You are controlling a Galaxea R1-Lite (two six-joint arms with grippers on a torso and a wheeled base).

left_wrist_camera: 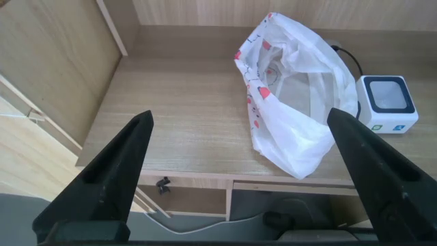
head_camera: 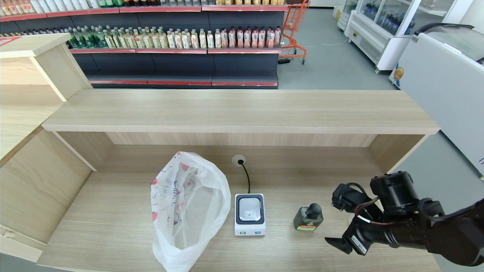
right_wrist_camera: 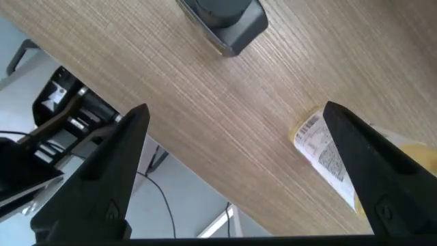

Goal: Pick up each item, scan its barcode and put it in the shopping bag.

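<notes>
A white shopping bag with red and blue prints stands open-mouthed on the lower counter, left of a small white barcode scanner. Right of the scanner stands a dark bottle. My right gripper hovers low beside that bottle, over the counter's front right. It is open with nothing between its fingers. The wrist view shows the dark bottle and a yellow item with a barcode label, partly behind one finger. My left gripper is open and empty, held back in front of the counter, away from the bag and scanner.
The wooden counter is boxed in by a raised shelf at the back and side panels left and right. A black cable runs from the scanner to a hole in the counter. Store shelves and freezers stand behind.
</notes>
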